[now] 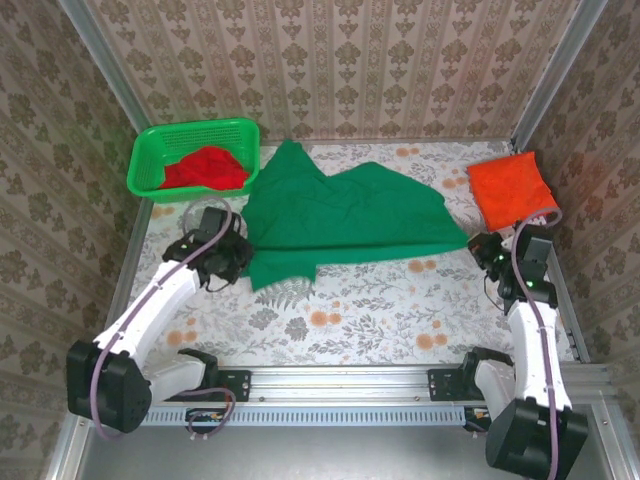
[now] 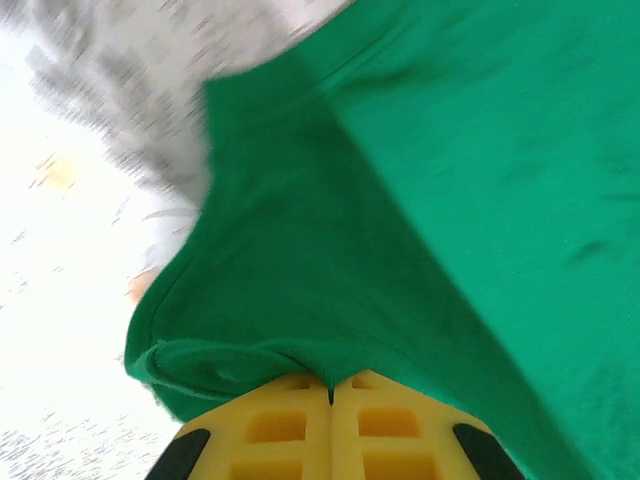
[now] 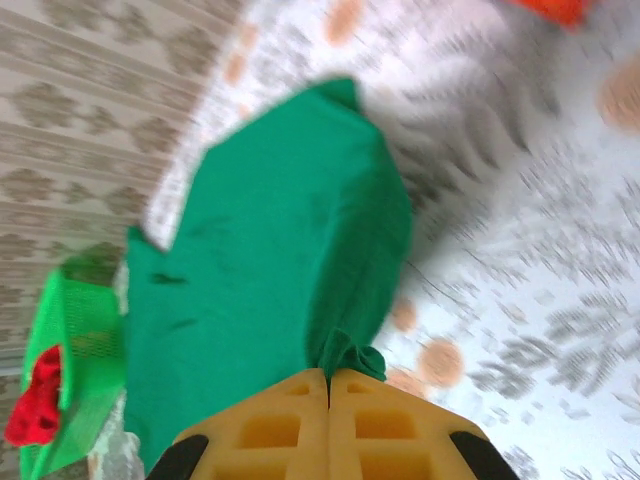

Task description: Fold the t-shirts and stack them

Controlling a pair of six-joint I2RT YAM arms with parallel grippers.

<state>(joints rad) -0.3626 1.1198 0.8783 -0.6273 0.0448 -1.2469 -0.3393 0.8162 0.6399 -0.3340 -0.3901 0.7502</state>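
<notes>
The dark green t-shirt (image 1: 340, 215) lies spread over the middle of the table, stretched between both arms. My left gripper (image 1: 240, 258) is shut on its near left corner, and in the left wrist view a bunched fold of green cloth (image 2: 300, 300) is pinched between the yellow fingers (image 2: 270, 425). My right gripper (image 1: 478, 244) is shut on the shirt's right corner; its yellow fingers (image 3: 270, 430) clamp a small tuft of green cloth (image 3: 350, 355). The orange-red t-shirt (image 1: 512, 188) lies folded at the back right. The red t-shirt (image 1: 205, 168) sits crumpled in the basket.
A bright green lattice basket (image 1: 195, 130) stands at the back left corner, also seen at the left in the right wrist view (image 3: 70, 320). Patterned walls close in the table on three sides. The floral tabletop (image 1: 380, 320) in front of the green shirt is bare.
</notes>
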